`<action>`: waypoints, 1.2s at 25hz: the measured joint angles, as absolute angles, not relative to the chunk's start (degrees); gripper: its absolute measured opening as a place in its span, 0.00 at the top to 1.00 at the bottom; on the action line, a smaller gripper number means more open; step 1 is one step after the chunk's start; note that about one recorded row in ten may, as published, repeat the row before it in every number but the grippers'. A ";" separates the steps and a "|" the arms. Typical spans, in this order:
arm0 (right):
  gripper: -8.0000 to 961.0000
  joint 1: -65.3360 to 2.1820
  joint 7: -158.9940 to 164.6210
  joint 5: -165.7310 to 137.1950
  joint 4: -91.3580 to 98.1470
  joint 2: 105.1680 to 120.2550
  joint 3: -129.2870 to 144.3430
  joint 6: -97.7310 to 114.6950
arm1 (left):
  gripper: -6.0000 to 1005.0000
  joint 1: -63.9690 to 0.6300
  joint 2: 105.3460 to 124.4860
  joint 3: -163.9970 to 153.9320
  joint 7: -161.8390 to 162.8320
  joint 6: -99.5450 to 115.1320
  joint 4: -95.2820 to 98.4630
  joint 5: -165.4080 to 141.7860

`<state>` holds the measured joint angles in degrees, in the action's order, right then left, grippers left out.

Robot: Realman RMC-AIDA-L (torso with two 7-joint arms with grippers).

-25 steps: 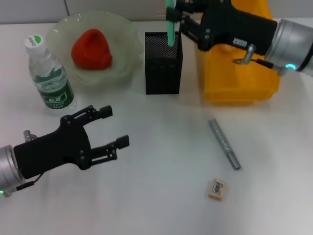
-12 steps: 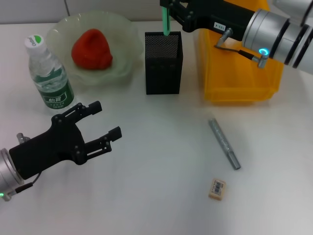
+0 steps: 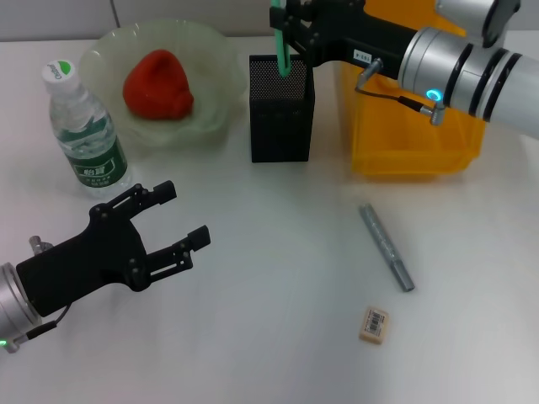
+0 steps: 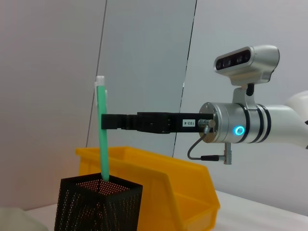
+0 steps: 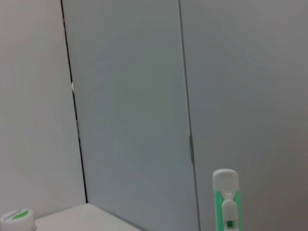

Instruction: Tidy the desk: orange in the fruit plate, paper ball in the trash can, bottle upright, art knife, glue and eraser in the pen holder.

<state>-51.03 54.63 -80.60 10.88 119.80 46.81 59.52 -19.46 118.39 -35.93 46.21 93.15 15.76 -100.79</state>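
My right gripper (image 3: 285,23) is shut on the green art knife (image 3: 283,42) and holds it upright over the black mesh pen holder (image 3: 281,114). In the left wrist view the art knife (image 4: 102,139) has its lower end inside the pen holder (image 4: 96,204). The grey glue (image 3: 386,247) and the eraser (image 3: 374,325) lie on the table at the front right. The orange (image 3: 157,84) sits in the green fruit plate (image 3: 215,63). The bottle (image 3: 84,130) stands upright at the left. My left gripper (image 3: 187,212) hovers open at the front left, holding nothing.
The yellow trash can (image 3: 413,135) stands just right of the pen holder, under my right arm. The bottle and plate fill the back left. White tabletop lies between my left gripper and the glue.
My right gripper has carried the art knife leftward, from the pen holder's right side to over its middle. My left arm has drawn back a little toward the front left.
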 joint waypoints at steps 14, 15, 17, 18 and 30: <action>0.75 -52.19 54.59 -80.55 9.67 119.89 48.33 56.68 | 0.16 -18.85 118.29 -36.04 46.14 93.19 15.73 -100.94; 0.74 -52.22 54.59 -80.55 9.57 119.89 48.35 56.68 | 0.16 -18.85 118.29 -36.04 46.14 93.19 15.73 -100.94; 0.72 -52.27 54.84 -80.54 9.31 119.89 48.35 56.67 | 0.16 -18.68 118.23 -36.07 46.14 93.36 15.73 -101.08; 0.71 -52.28 54.95 -80.52 9.24 119.89 48.35 56.68 | 0.16 -18.68 118.23 -36.07 46.14 93.36 15.73 -101.08; 0.27 -50.62 55.35 -75.80 10.49 119.88 48.14 58.03 | 0.16 -18.16 118.12 -37.42 46.64 93.79 15.90 -101.21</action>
<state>-50.62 55.36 -75.80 10.49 119.88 48.14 58.03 -18.16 118.12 -37.42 46.64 93.79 15.90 -101.21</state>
